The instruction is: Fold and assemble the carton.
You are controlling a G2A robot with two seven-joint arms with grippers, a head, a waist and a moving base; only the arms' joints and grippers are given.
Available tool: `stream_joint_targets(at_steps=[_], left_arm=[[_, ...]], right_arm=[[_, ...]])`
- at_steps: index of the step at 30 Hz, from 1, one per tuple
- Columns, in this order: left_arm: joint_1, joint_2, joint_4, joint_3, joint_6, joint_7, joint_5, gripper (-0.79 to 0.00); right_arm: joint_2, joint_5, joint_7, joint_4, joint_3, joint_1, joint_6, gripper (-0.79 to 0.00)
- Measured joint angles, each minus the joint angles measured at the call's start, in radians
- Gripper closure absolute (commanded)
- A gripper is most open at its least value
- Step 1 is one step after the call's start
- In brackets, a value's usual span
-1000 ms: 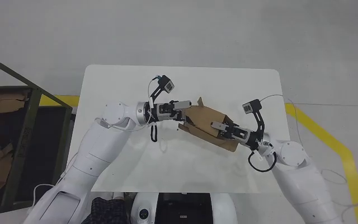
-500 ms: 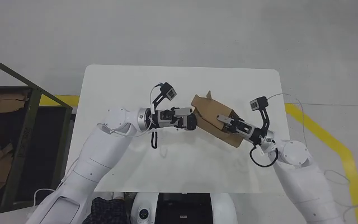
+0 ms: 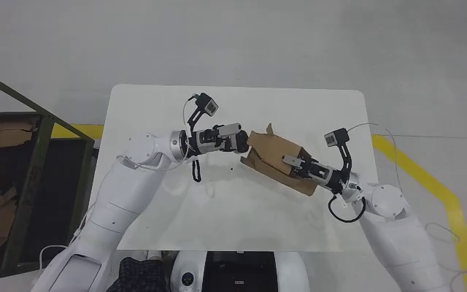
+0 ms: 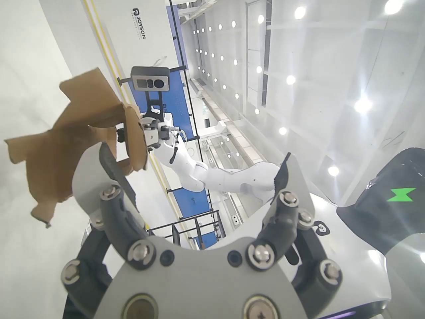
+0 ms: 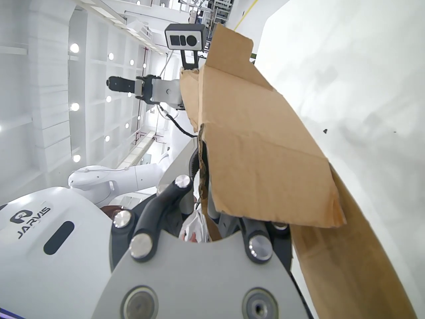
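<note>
Brown cardboard carton is over the middle of the white desk, slanted and only half folded, flaps sticking out. My right gripper is pinching the carton's wall at the end closer to my right side, cardboard wedged between the fingers. My left gripper is at the opposite end, fingers spread wide, one finger just beside a loose flap, honestly can't tell if it's touching it.

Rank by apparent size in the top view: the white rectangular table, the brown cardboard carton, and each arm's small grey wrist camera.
1. White rectangular table.
2. Brown cardboard carton.
3. Left arm's wrist camera and right arm's wrist camera: alike, no ranking between them.
</note>
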Motion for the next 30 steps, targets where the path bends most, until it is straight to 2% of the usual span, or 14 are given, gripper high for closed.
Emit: stream_joint_targets(at_steps=[16,30], left_arm=[[-0.026,-0.015,0.040,0.069,0.004,-0.027,-0.002,-0.785],[0.008,-0.010,0.024,0.048,0.031,-0.046,-0.026,-0.785]], right_arm=[[-0.004,0.006,-0.012,-0.027,-0.023,0.002,0.014,0.000],[-0.005,-0.027,-0.065,0.011,-0.007,0.011,0.013,0.000]])
